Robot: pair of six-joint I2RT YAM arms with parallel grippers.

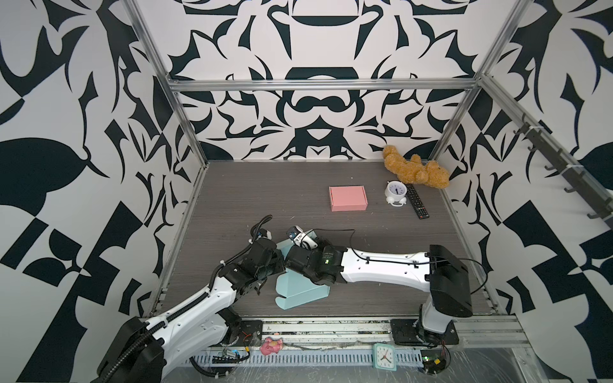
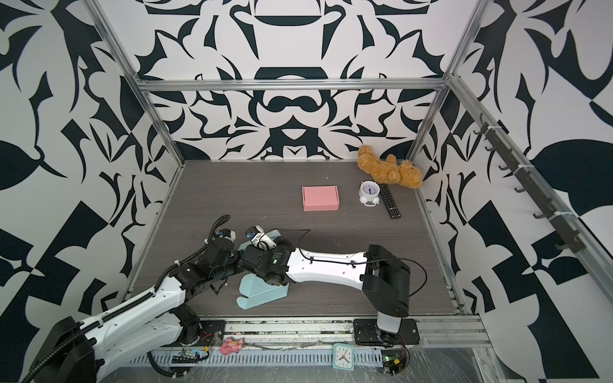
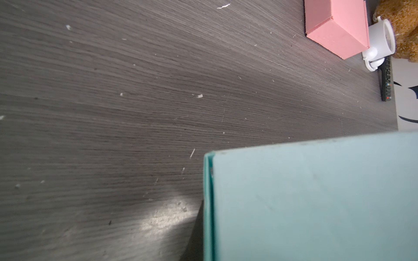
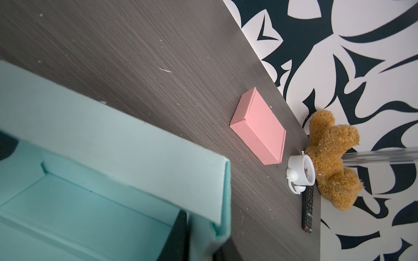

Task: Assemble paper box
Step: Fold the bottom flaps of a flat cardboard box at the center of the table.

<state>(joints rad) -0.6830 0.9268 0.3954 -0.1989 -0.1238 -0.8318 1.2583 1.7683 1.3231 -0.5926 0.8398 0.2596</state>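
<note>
Left wrist view is about a quarter filled by a wall of the light teal paper box (image 3: 316, 198), with 1 dark finger (image 3: 195, 237) of the left gripper (image 1: 273, 262) set against it; that wall is clamped by the closed jaws. In both top views the partly folded box is seen near the front of the dark grey wood-grain table (image 1: 232, 199), under the 2 wrists. Another wall is straddled by the right gripper (image 1: 293, 260); whether it is pinched cannot be told. A pink cardboard box (image 1: 348, 198) is set well apart, farther back.
</note>
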